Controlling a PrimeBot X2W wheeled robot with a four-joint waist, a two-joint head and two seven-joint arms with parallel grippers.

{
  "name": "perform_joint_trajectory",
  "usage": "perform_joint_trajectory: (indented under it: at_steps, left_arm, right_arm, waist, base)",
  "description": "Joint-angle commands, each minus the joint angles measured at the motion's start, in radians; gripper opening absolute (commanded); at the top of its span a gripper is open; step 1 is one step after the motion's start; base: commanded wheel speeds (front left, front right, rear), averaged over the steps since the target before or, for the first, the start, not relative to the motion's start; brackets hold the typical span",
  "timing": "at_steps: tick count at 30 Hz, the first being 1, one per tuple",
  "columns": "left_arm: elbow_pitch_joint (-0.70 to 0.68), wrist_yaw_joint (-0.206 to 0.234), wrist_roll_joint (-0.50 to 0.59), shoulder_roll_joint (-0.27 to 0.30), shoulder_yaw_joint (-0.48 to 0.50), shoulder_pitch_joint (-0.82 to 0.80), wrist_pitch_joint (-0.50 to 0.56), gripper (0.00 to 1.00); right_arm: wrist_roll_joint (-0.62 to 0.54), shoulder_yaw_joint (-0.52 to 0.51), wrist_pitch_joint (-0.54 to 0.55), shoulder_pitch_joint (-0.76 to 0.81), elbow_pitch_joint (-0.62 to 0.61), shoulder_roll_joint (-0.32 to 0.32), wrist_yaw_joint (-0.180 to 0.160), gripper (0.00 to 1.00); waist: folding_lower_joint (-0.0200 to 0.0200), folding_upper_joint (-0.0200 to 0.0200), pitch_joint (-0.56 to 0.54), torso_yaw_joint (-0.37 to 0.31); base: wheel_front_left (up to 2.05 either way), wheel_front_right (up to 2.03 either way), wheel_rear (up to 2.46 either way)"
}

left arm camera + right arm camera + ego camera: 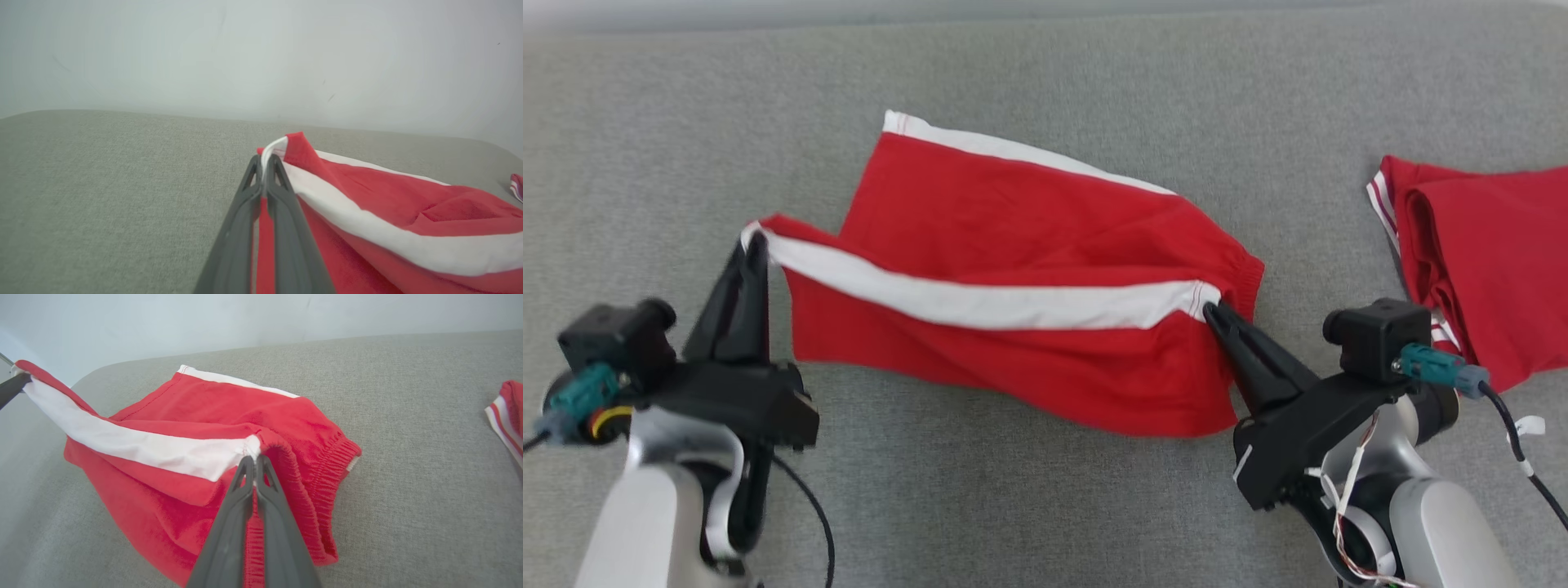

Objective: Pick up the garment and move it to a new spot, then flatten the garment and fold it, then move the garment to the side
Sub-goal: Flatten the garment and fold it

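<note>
Red garment [1013, 220] — left gripper [756, 245] clamped on its hem corner, right gripper [1213, 310] clamped on its waistband end, white stripe [980, 298] stretched between.

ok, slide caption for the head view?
Left gripper and right gripper pinch opposite ends of the red shorts along the white stripe.

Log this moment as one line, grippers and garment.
left gripper: shut on red shorts, hem corner | right gripper: shut on red shorts, waistband corner | held edge: lifted | second red garment: apart, right
</note>
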Motion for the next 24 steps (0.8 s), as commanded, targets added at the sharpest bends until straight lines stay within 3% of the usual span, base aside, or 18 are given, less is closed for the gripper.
perform_joint_trajectory:
  at_steps: [1, 13, 24]
  left_arm:
    - [0.036, 0.003, 0.016, 0.009, 0.001, -0.059, -0.012, 0.0]
    - [0.228, 0.011, 0.085, 0.046, -0.03, -0.304, -0.038, 0.0]
    - [0.369, -0.008, 0.137, 0.088, -0.072, -0.468, -0.035, 0.0]
  right_arm:
    - [-0.006, -0.01, -0.032, -0.03, 0.018, 0.014, -0.002, 0.0]
    - [0.019, -0.033, -0.185, -0.14, 0.139, 0.051, -0.002, 0.0]
    - [0.12, -0.003, -0.307, -0.221, 0.243, 0.052, -0.002, 0.0]
  waist:
    - [-0.0001, -0.0001, 0.057, -0.028]
    - [-0.0001, -0.0001, 0.146, -0.082]
    - [-0.0001, -0.0001, 0.183, -0.113]
  base:
    - [0.0, 0.0, 0.0]
    - [0.0, 0.0, 0.0]
    - [0.0, 0.0, 0.0]
